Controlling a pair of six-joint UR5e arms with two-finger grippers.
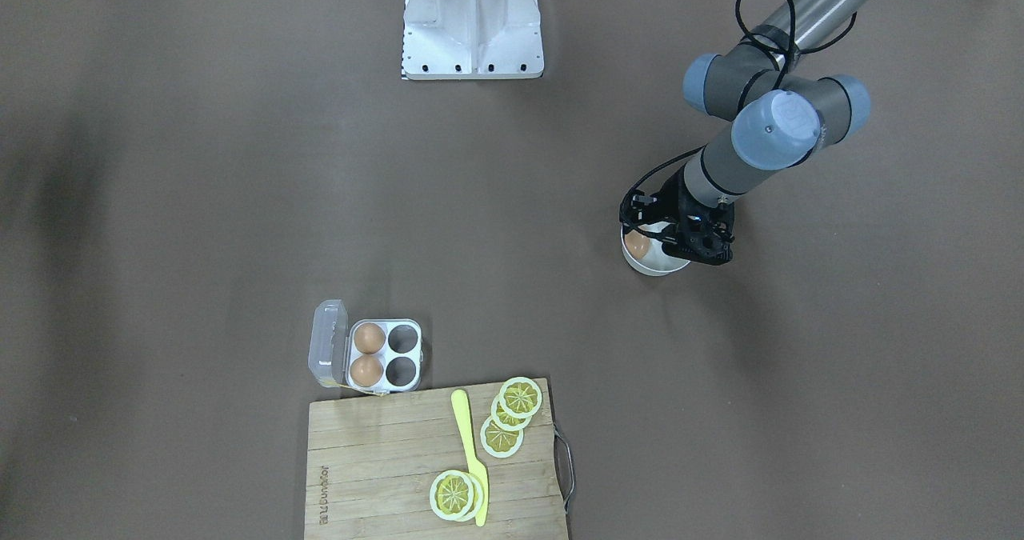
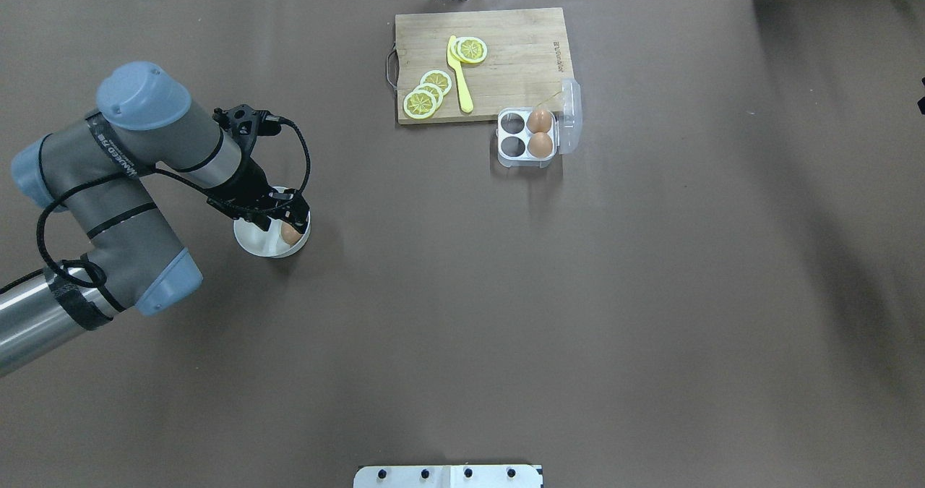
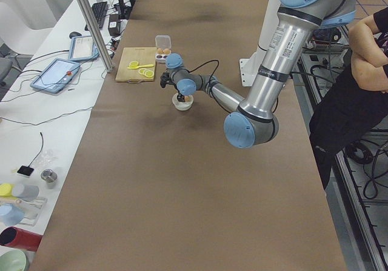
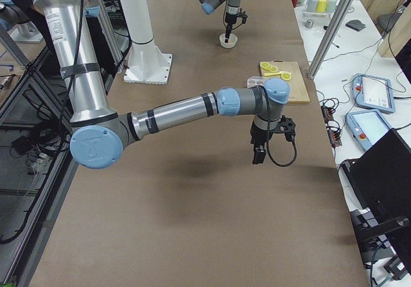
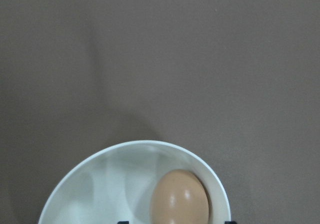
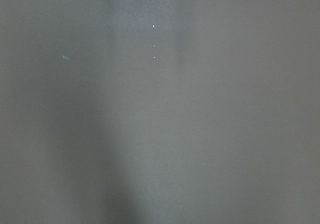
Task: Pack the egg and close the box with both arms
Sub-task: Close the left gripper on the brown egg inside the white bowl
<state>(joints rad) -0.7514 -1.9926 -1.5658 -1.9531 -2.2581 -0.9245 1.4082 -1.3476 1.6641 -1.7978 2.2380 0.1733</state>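
One orange-brown egg [image 1: 638, 246] lies in a round white bowl [image 1: 658, 266]; both also show in the overhead view, the egg [image 2: 290, 234] in the bowl [image 2: 253, 241]. My left gripper [image 2: 287, 219] hangs over the bowl, open. In the left wrist view its fingertips stand on either side of the egg [image 5: 180, 198] without touching it. The box [image 1: 385, 354] stands open with its clear lid [image 1: 328, 354] folded back. It holds two eggs [image 1: 368, 354] and has two empty cells. My right gripper [image 4: 259, 153] hangs above bare table; I cannot tell whether it is open or shut.
A wooden cutting board [image 1: 376, 460] with lemon slices [image 1: 512, 416] and a yellow knife [image 1: 470, 456] lies right next to the box. The white stand [image 1: 472, 20] is at the robot's side. An operator [image 3: 357, 71] stands by the table's edge.
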